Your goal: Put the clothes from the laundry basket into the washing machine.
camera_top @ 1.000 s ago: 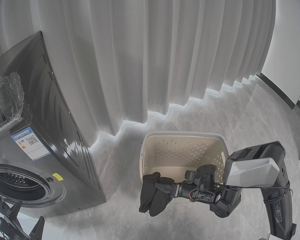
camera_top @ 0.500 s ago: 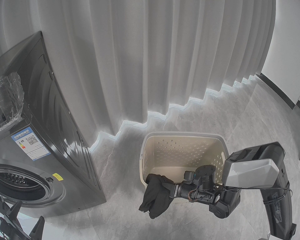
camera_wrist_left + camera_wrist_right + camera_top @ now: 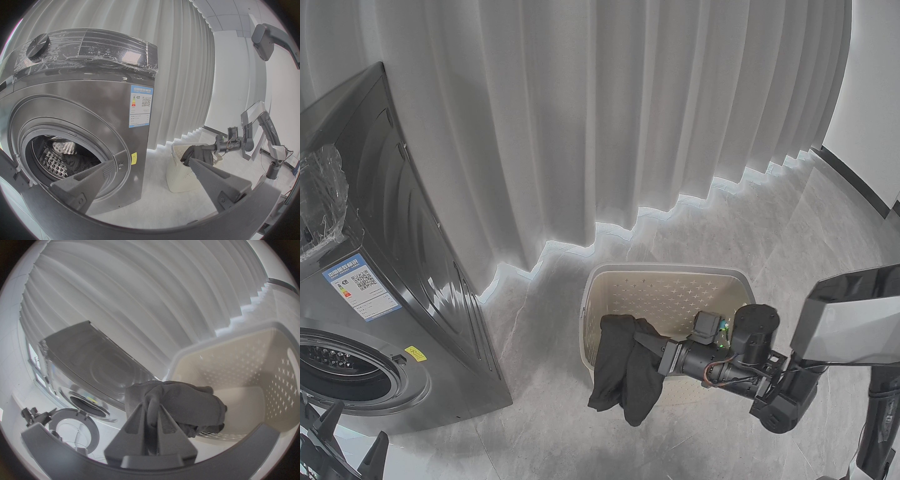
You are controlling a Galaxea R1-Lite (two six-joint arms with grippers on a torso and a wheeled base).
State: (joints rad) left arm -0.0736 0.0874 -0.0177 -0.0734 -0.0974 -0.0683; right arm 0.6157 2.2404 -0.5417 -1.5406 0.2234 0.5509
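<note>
A dark garment (image 3: 626,370) (image 3: 182,407) (image 3: 196,154) hangs from my right gripper (image 3: 642,340) (image 3: 152,410), which is shut on it above the near-left corner of the cream laundry basket (image 3: 669,272) (image 3: 250,365) (image 3: 176,175). The cloth drapes over the basket's rim and down its outside. The grey washing machine (image 3: 394,250) (image 3: 93,93) (image 3: 93,362) stands at the left with its round opening (image 3: 344,369) (image 3: 65,156) uncovered; dark cloth lies in the drum. My left gripper (image 3: 147,178) (image 3: 340,437) is open and holds nothing, low in front of the machine's opening.
White curtains (image 3: 612,112) hang behind the basket and machine. Grey tiled floor (image 3: 550,425) lies between machine and basket. The machine's open door (image 3: 73,430) stands near its front in the right wrist view. A wall (image 3: 869,125) runs along the right.
My right arm has lifted, raising the dark garment higher over the basket's rim. The left gripper has stayed put.
</note>
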